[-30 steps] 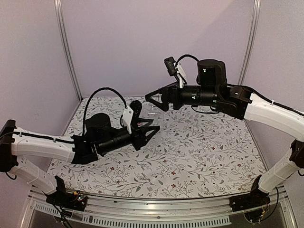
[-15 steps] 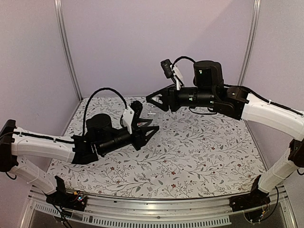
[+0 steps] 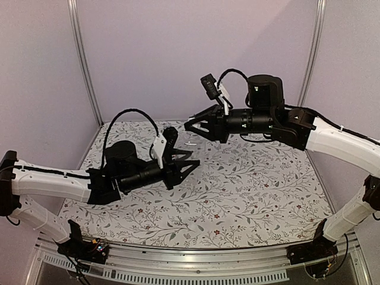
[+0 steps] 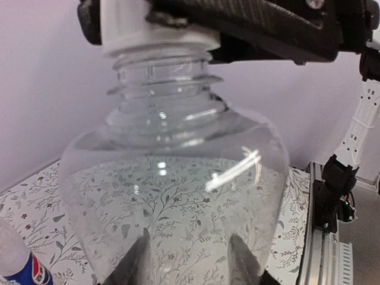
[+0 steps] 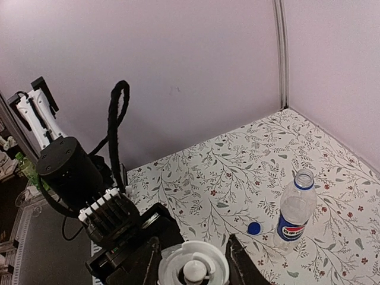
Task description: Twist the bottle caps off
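Note:
My left gripper is shut on the body of the short clear unlabelled bottle, which it holds above the table; its fingers show through the plastic. The pale cap sits on that bottle's neck, and my right gripper is shut on it, one finger on each side. From above, the right gripper meets the left gripper over the far middle of the table. The Pepsi bottle stands upright on the cloth with an open neck. Its blue cap lies on the cloth beside it.
A floral cloth covers the table. Purple walls with metal corner posts close the back and sides. The left arm's body and its cable lie close under the right wrist. The table's metal rail runs along the edge.
The right gripper's fingers, wide apart a second ago, have closed in around the pale cap. The left arm has barely moved and still holds the bottle.

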